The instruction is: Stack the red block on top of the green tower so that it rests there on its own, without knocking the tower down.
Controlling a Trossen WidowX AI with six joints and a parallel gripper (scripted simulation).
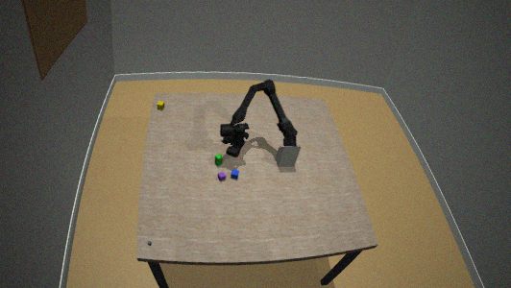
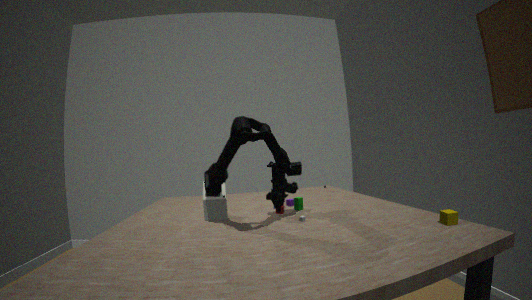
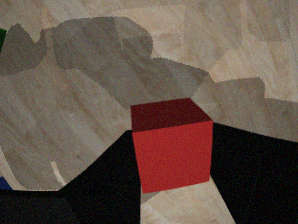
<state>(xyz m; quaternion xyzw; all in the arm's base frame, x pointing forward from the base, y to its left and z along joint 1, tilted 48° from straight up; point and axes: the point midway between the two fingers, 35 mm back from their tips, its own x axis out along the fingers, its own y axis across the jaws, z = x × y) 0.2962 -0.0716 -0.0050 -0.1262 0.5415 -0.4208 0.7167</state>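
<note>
Surface (image 1: 250, 216): from the top view I get the whole wood-grain top, with dark legs at the near edge; my exterior view shows only part of it, from low and to the side.

Arm (image 2: 243, 131): I see it arched up from its pale base block (image 1: 288, 157) and bent down toward the blocks. The exterior view gives me the height of that arch; the top view flattens it.

Gripper (image 3: 174, 183): it is clamped on the red block, black fingers pressed against both of its sides. Only my wrist view shows this contact; from the top the gripper (image 1: 233, 150) body covers it.

Red block (image 3: 173, 144): held between the fingers down at the surface; whether it rests on the wood I cannot tell. In the exterior view only a red sliver (image 2: 280, 210) shows under the fingertips.

Green tower (image 1: 219, 158): standing upright, just beside the gripper. The exterior view (image 2: 298, 203) shows it taller than the other blocks; the wrist view catches only a green edge at the left border.

Blue block (image 1: 234, 174): near the tower in the top view; I cannot find it in the exterior view.

Purple block (image 1: 221, 176): just beside the blue one; in the exterior view (image 2: 290, 202) it peeks out next to the tower.

Yellow block (image 1: 160, 105): well apart, near a far corner of the surface.

White piece (image 2: 302, 218): tiny, near the tower, seen only from the exterior.
</note>
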